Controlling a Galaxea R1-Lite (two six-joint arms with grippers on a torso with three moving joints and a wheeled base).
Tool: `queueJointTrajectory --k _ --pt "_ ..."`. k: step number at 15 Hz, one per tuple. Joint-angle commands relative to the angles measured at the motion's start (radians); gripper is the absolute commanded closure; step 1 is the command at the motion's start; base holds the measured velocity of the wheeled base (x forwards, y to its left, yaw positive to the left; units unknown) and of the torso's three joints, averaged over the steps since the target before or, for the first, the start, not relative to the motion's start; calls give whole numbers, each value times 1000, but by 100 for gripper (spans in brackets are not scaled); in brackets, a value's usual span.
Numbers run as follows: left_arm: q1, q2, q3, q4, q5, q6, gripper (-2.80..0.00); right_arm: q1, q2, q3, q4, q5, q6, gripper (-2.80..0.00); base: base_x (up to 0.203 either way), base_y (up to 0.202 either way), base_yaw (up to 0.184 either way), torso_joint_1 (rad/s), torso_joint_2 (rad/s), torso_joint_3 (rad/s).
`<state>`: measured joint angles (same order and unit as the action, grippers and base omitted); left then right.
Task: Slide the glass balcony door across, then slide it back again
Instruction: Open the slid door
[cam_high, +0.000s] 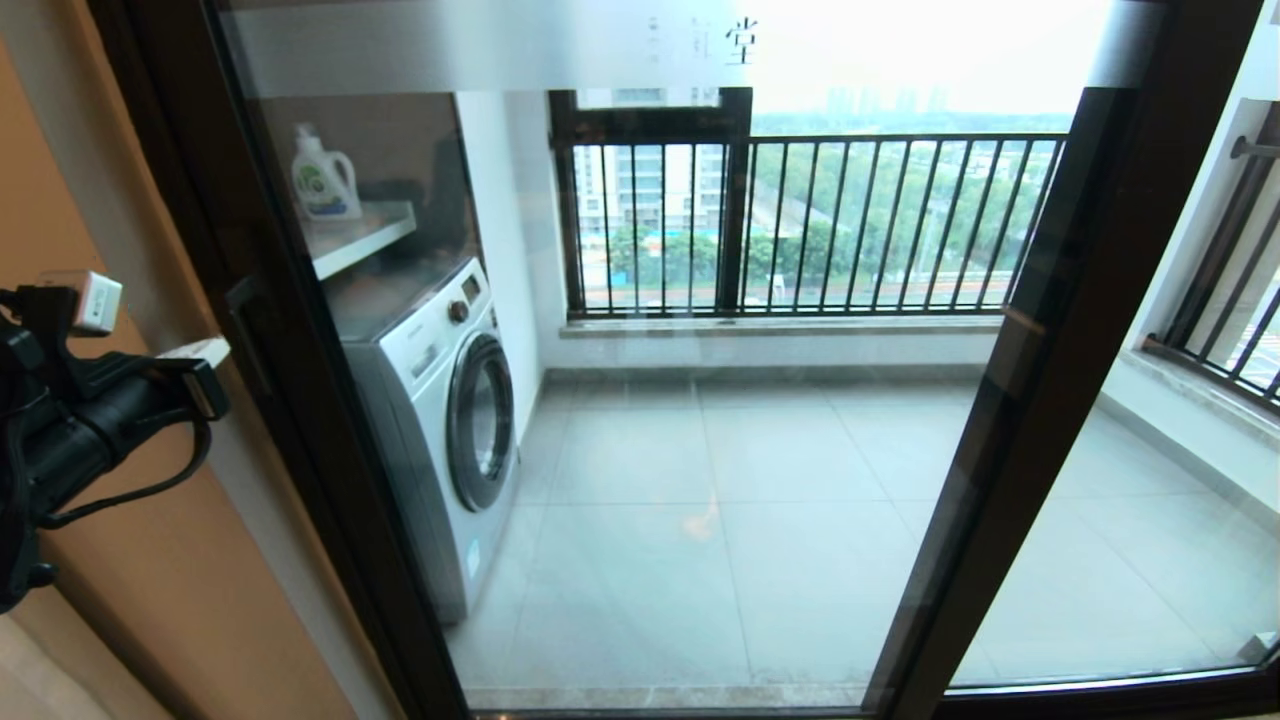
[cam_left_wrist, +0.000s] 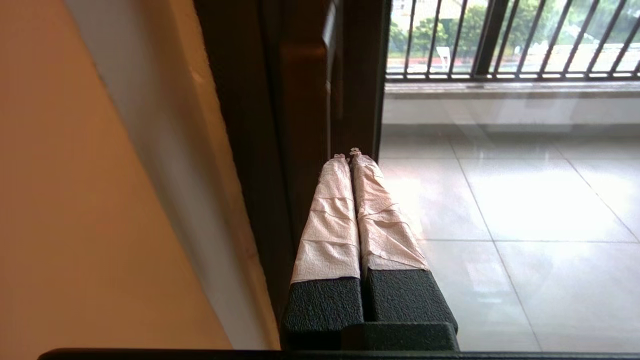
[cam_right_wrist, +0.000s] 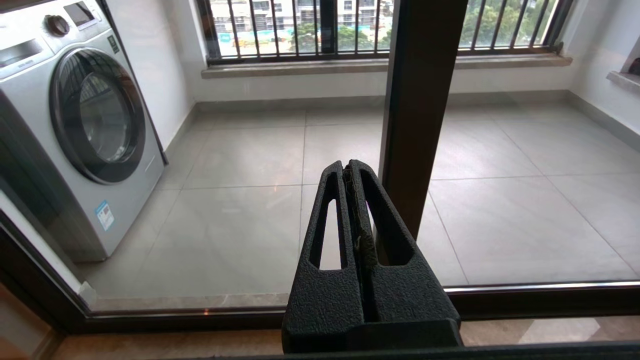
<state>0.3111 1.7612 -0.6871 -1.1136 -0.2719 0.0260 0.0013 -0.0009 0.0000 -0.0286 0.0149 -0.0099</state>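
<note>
The glass balcony door (cam_high: 1040, 330) is a tall clear panel in a dark brown frame, with a frosted strip (cam_high: 480, 45) across its top. Its left stile carries a dark bar handle (cam_high: 243, 320) and sits close to the wall. My left gripper (cam_high: 200, 352) is at that stile beside the handle. In the left wrist view its tape-wrapped fingers (cam_left_wrist: 330, 210) are shut, and the tips of the left gripper (cam_left_wrist: 348, 155) sit at the dark frame (cam_left_wrist: 300, 100). My right gripper (cam_right_wrist: 346, 167) is shut and empty, low in front of the glass beside the door's other stile (cam_right_wrist: 417, 100).
Behind the glass stand a washing machine (cam_high: 440, 400), a shelf with a detergent bottle (cam_high: 325, 180), and a window with black railing bars (cam_high: 850, 220). An orange wall (cam_high: 60, 200) borders the door on the left. The floor track (cam_right_wrist: 525, 300) runs along the bottom.
</note>
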Motion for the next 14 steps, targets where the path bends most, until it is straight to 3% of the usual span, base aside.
queueJointTrajectory --k 1,14 --pt "29 -4 -17 -5 -3 0 0 0 1 9 -1 0 1 0 0 0 0 0 0 0" --pt "39 195 -275 0 6 -4 0 0 1 9 -1 0 1 0 0 0 0 0 0 0"
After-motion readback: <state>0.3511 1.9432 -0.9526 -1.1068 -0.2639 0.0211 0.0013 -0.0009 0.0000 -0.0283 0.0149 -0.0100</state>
